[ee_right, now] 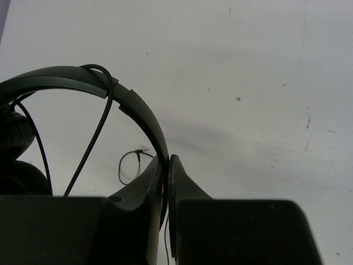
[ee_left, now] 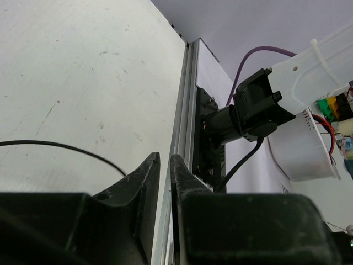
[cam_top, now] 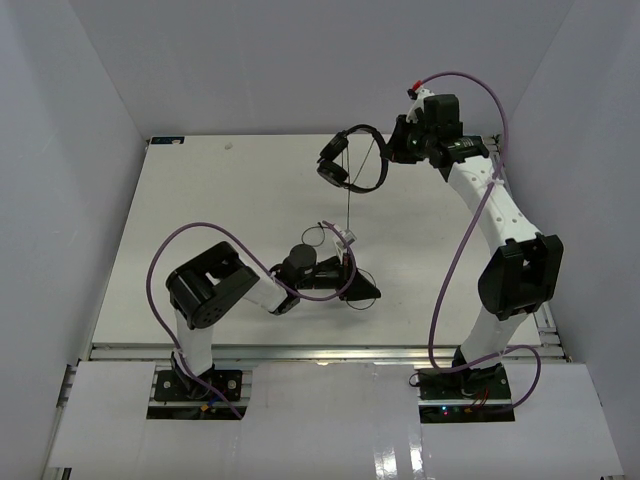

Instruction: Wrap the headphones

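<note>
The black headphones (cam_top: 352,160) hang in the air at the back of the table. My right gripper (cam_top: 393,150) is shut on their thin headband (ee_right: 83,78), which runs down between the jaws of that gripper (ee_right: 167,161). The earcups (ee_right: 14,141) are at the left edge of the right wrist view. The thin cord (cam_top: 347,200) drops straight and taut to my left gripper (cam_top: 368,292), which is held low above the table. The left gripper (ee_left: 164,161) has its jaws nearly closed with a thin gap. The cord (ee_left: 55,146) runs in behind the left finger.
A small loop of cord (cam_top: 315,236) lies on the table (cam_top: 200,220) beside the left wrist. The table's metal front rail (ee_left: 185,110) and the right arm's base (ee_left: 248,110) lie just beyond the left fingertips. Grey walls enclose the sides.
</note>
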`<state>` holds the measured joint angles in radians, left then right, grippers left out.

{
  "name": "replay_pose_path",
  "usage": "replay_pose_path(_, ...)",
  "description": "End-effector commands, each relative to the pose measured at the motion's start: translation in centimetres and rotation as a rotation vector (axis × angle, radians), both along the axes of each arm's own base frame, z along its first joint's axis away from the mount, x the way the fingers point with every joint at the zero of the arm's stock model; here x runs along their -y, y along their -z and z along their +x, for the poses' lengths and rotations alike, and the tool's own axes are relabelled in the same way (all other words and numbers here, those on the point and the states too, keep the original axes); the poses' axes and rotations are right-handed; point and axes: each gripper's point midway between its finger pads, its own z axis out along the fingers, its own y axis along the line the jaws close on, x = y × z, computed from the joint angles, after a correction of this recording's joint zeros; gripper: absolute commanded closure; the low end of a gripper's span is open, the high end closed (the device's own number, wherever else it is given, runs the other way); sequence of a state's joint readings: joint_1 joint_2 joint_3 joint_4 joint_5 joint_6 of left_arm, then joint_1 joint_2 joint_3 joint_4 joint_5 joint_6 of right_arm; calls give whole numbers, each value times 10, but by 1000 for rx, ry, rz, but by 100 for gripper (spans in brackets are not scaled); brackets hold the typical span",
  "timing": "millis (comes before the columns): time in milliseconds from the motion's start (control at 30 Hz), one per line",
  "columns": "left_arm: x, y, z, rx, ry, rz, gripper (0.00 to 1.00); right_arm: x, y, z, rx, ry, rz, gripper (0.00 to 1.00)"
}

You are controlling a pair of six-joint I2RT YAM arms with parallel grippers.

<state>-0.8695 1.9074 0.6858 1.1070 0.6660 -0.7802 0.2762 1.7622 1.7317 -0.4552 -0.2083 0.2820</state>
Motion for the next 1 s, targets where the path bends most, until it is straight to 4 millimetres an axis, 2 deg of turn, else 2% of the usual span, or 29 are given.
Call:
replay_pose_path(0,-4,23,-17,4,46,54,82,0,-87,-2,152,6,203,92)
replay_pose_path(100,-7,32,-14,46,40,96,82,-1,-96,-11,161,-32,238,92)
replay_pose_path(233,-13,30,-3,110,20,123,74,-4,-104,-28,170,-131,284,92)
replay_pose_path(433,-39,1,32,220,-101,80,68,-9,-107,-59,175,-284,321,92)
replay_pose_path(700,-66,-48,65,398,-225,11,59,-14,-127,-93,199,-410,357,92)
replay_pose_path(867,-78,-59,86,438,-271,16,60,-17,-137,-113,201,-477,383,92)
replay_pose_path(967,-88,-60,101,440,-302,16,65,-18,-141,-126,203,-511,394,92)
